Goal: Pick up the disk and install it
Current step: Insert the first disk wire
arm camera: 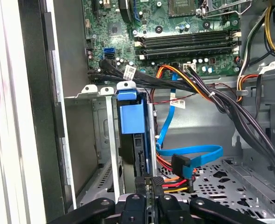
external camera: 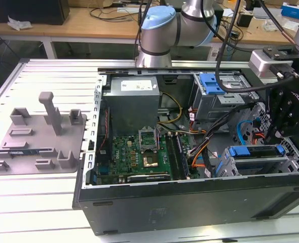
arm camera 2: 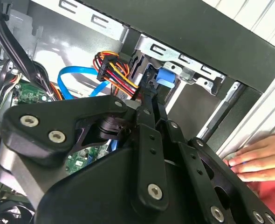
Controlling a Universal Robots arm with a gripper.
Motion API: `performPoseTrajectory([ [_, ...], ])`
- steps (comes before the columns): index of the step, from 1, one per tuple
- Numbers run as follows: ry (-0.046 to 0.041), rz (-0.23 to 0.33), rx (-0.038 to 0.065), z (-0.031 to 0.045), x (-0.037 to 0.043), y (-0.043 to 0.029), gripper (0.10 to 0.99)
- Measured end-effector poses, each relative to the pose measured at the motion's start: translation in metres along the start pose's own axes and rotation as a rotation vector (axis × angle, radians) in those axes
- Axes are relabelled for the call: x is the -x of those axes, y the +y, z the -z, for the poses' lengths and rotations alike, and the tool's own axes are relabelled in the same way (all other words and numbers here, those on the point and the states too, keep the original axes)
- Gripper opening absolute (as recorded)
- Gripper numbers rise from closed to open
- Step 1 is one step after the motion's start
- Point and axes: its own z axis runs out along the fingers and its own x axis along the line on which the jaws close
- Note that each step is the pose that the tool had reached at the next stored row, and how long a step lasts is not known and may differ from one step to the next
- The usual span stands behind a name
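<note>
STATUS: disk (arm camera: 132,119) is slotted in drive cage (arm camera: 93,88), directly ahead of pincer (arm camera: 149,179) | PINCER: narrowed, tips at disk edge; hold cannot be told | PROGRESS: pick-up judged done, full seating unconfirmed

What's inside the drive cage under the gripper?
The disk, blue-framed, stands edge-on in one slot of the drive cage, with the gripper close to its exposed edge. Its label and flat faces are covered by the cage walls.

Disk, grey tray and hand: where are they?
disk (arm camera: 131,119): first wrist view, on its blue carrier.
grey tray (external camera: 38,140): exterior view, on its bare flat base.
hand (arm camera 2: 261,158): second wrist view, on the middle of the hand.
</note>
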Motion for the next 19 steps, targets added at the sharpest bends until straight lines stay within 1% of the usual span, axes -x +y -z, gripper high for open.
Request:
performPoseTrajectory([
  [3,-0.0004,0.000,0.000,0.0000,0.0000,0.0000,0.169],
  [4,-0.0001,0.000,0.002,0.0000,-0.0001,0.0000,0.169],
  [5,0.0001,0.000,0.006,0.0000,-0.0001,0.0000,0.169],
  [6,0.0006,0.001,0.016,0.0000,0.0000,-0.0001,0.169],
  [7,0.0012,0.003,0.030,-0.0001,0.0000,-0.0007,0.169],
  [8,0.0016,0.004,0.040,-0.0001,0.0001,-0.0016,0.169],
  [9,0.0003,0.005,0.041,-0.0001,0.0002,-0.0024,0.169],
  [10,-0.0030,0.005,0.041,-0.0002,0.0002,-0.0032,0.169],
  [13,-0.0213,0.006,0.042,-0.0004,0.0005,-0.0057,0.169],
  [14,-0.0233,0.006,0.042,-0.0004,0.0007,-0.0059,0.169],
  [15,-0.0236,0.007,0.042,-0.0005,0.0010,-0.0061,0.169],
  [16,-0.0223,0.008,0.045,-0.0003,0.0018,-0.0064,0.169],
  [18,-0.0180,0.009,0.048,0.0000,0.0037,-0.0064,0.169],
  [19,-0.0104,0.010,0.054,0.0002,0.0052,-0.0064,0.169],
])
